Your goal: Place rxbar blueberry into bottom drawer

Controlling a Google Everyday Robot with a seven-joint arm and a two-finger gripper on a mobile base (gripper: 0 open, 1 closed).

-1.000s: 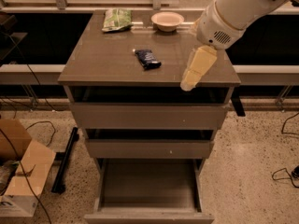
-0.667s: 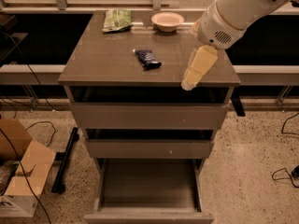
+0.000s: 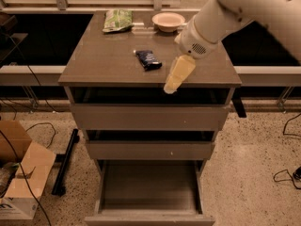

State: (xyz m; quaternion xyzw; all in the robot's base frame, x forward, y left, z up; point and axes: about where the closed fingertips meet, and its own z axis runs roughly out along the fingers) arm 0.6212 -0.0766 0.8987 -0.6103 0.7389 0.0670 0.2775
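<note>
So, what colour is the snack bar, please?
Snack bar: dark navy, camera view; gripper hovers beside it.

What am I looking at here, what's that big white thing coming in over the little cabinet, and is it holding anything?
This is one camera view, looking down at the front of a small cabinet; where the camera sits I cannot say. The big white thing is a robot arm, reaching in from the upper right. The pale piece at its end is the gripper, the part that grasps. It hangs over the front edge of the cabinet top and holds nothing that I can see. On the top lie a small dark blue snack bar, the rxbar blueberry, just left of the gripper and apart from it, and at the back a green bag and a bowl. Below are three drawers; the bottom drawer is pulled out farthest. A cardboard box sits on the floor at left.
</note>
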